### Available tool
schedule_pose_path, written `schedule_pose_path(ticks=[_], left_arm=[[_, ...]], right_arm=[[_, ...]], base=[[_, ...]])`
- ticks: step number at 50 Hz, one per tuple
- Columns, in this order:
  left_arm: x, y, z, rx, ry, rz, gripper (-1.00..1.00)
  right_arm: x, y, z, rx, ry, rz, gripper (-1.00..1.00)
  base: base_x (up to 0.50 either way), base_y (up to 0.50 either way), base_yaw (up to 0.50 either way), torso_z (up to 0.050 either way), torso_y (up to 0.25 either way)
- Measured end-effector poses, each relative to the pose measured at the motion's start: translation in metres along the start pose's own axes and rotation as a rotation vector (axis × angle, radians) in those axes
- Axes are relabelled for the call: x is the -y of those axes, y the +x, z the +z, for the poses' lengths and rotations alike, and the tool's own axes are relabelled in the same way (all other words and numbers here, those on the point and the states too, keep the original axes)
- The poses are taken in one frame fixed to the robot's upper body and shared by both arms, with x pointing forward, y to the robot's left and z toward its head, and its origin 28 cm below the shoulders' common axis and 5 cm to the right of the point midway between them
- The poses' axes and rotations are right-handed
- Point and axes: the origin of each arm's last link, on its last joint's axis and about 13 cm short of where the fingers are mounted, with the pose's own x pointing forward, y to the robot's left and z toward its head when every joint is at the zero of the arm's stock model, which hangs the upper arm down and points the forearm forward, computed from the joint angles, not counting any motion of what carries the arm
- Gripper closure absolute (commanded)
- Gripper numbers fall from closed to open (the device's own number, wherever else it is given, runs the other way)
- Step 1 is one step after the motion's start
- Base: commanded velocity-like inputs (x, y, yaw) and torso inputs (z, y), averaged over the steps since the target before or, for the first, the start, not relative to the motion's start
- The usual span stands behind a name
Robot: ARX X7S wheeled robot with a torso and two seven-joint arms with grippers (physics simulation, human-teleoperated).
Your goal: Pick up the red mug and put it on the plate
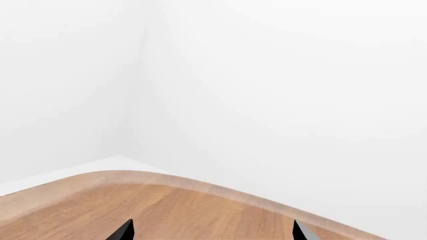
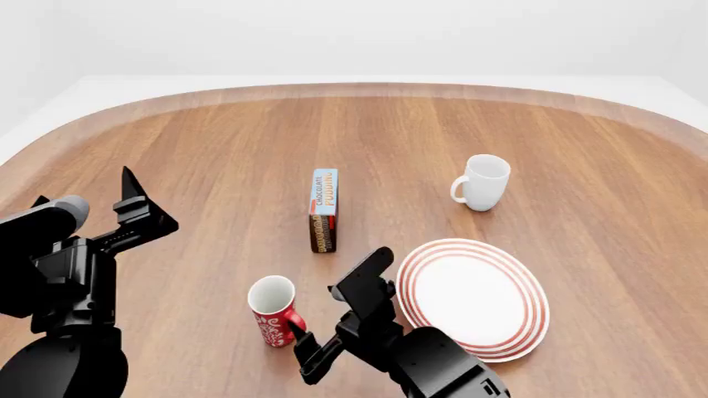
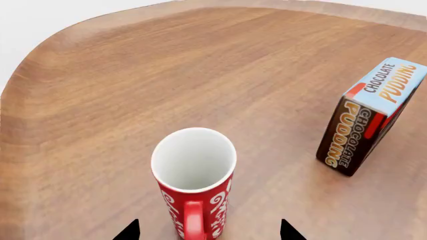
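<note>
L to R across the head view: the left gripper (image 2: 138, 199) is held above the table (image 2: 221, 141), well apart from everything; in its wrist view only two dark tips show w/ a wide gap, nothing between, so jaws are read as wide open. Next, the red mug (image 2: 272, 310) is seen upright on the wood near the front edge, rim up, handle turned toward the right gripper (image 2: 337, 311), which sits just beside it. In the right wrist view the mug (image 3: 194, 182) is framed between two tips set wide apart; jaws open, no contact can be made out. Farther back stands a pudding box (image 2: 323, 210); then the plate (image 2: 531, 286) lies just right of the gripper, near the mug. A white mug (image 2: 482, 182) stands beyond, not wanted.

Handling, as judged: mug prob. ceramic, so stiff, light-ish, glazed and slippery, chip-prone if dropped. Best taken across the body below the rim, w/ the handle left clear of the pads; a handle-only pinch would likely let it swing.
</note>
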Motion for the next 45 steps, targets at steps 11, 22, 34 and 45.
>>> schedule_pose_path(ticks=[11,22,34,45], left_arm=[[0.000,0.000,0.001,0.002,-0.004,0.001,-1.00],[0.000,0.001,0.002,0.002,-0.008,0.002,-1.00],[0.000,0.002,0.003,0.001,-0.013,0.005,-1.00],[0.001,0.003,0.004,0.002,-0.016,0.005,-1.00]], right_arm=[[0.005,0.010,-0.004,-0.037,0.014,0.015,-1.00],[0.003,0.019,-0.007,-0.063,0.010,0.046,-1.00],[0.004,0.025,-0.006,-0.072,0.001,0.068,-1.00],[0.004,0.029,-0.009,-0.086,0.005,0.080,-1.00]], base=[[0.00,0.00,0.00,0.000,0.000],[0.00,0.00,0.00,0.000,0.000],[0.00,0.00,0.00,0.000,0.000],[0.00,0.00,0.00,0.000,0.000]])
